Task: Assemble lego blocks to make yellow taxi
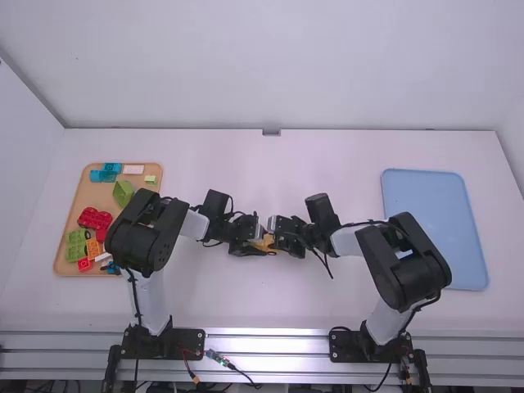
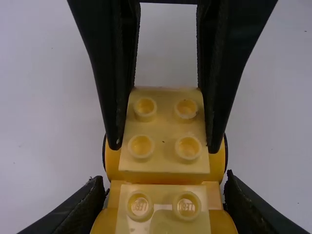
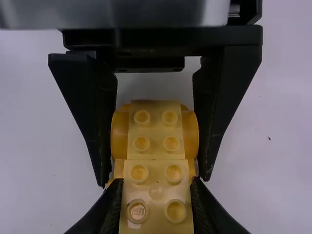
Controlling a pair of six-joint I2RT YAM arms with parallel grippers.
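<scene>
Over table [image 1: 327, 303], my left pincer [image 2: 165, 180] grips wheeled base [image 2: 214, 194], right pincer [image 3: 156, 182] studded block [image 3: 157, 197] — probably light, stiff — better take by sides.

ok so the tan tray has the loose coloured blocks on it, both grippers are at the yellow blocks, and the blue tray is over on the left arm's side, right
Not quite: the high view shows the blue tray on the right arm's side. The tan tray does hold loose blocks, and both grippers are at the yellow blocks.
</scene>
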